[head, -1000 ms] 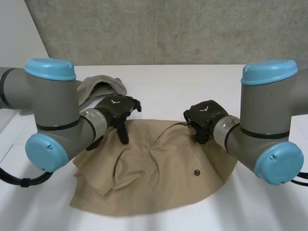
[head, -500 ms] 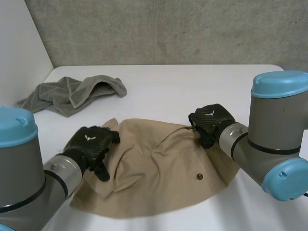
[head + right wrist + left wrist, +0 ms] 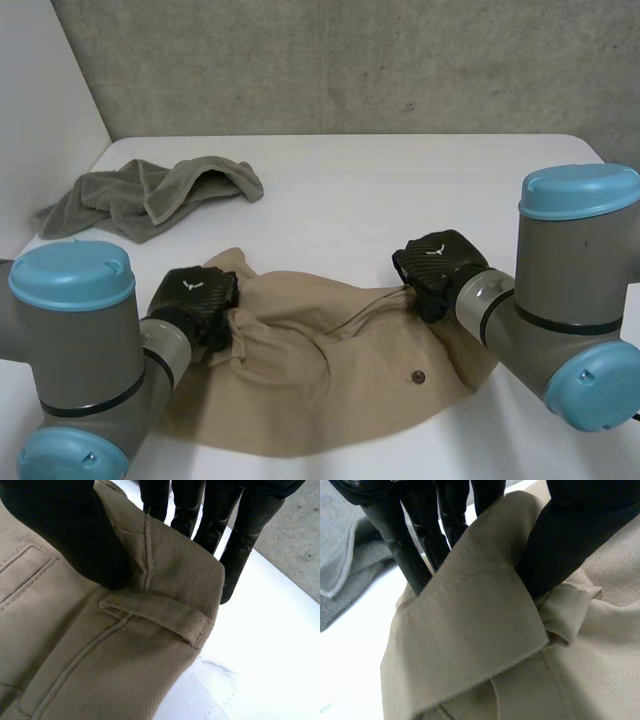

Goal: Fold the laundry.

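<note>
Soft, even light falls from above on the white table (image 3: 400,190), bright but free of hard glare. The creases of the tan cloth (image 3: 330,390) and the grey towel (image 3: 150,195) hold only mild, diffuse shadows. The concrete wall (image 3: 350,60) behind the far edge is dimmer.

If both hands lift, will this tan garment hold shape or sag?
Likely sags: the tan garment bunches in soft folds by the left hand. Its thick twill looks fairly heavy, hardly slippery. The stitched edge with belt loop in the right hand is probably stiffer.
</note>
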`<action>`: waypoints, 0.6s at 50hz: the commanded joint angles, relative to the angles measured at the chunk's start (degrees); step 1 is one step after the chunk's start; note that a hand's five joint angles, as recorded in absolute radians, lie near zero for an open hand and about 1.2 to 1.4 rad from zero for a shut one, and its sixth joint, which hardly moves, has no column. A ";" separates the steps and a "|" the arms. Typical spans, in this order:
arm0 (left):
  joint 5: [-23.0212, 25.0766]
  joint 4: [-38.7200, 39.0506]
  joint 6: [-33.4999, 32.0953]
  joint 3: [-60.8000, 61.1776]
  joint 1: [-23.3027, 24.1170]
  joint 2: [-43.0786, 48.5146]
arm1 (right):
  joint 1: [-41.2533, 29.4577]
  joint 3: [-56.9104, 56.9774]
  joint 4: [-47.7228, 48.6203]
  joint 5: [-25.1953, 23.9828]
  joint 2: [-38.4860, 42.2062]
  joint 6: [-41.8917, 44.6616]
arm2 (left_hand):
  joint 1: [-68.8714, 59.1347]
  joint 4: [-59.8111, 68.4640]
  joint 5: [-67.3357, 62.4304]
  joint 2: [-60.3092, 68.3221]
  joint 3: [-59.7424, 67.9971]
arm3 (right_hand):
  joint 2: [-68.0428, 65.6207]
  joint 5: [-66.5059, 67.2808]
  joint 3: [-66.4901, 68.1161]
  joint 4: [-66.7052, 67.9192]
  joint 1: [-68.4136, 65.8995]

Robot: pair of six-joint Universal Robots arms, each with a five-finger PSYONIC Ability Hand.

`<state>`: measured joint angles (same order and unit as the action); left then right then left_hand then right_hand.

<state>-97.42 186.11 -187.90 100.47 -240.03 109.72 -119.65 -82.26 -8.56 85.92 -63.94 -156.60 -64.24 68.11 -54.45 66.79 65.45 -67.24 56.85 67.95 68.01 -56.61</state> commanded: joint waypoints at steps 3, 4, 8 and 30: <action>4.16 -7.07 -5.80 -6.16 -0.17 -14.08 | 0.38 3.24 -6.10 0.04 -6.89 15.69 | -15.76 11.89 -15.55 13.21 14.55 | -12.76 13.15 12.05 11.99 -23.39; 5.21 -8.12 -6.25 -6.95 -0.17 -15.05 | 0.38 3.86 -6.81 -0.05 -7.51 16.84 | -15.76 11.89 -15.55 13.21 14.55 | -12.76 13.15 12.05 11.99 -23.39; 13.28 -14.88 -7.04 -11.69 -1.31 -18.05 | 0.29 6.94 -10.68 0.21 -8.93 20.19 | -15.76 11.89 -15.55 13.21 14.55 | -12.76 13.15 12.05 11.99 -23.39; 23.59 -13.86 -5.81 -41.66 -8.35 10.69 | 1.08 28.88 -4.82 1.96 5.74 10.11 | -15.76 11.89 -15.55 13.21 14.55 | -12.76 13.15 12.05 11.99 -23.39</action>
<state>-73.18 164.00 -194.78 71.57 -250.77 113.11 -118.44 -64.04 -22.84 86.26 -63.95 -137.83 -64.60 69.17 -54.46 68.15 67.69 -67.24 56.85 67.95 68.04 -56.61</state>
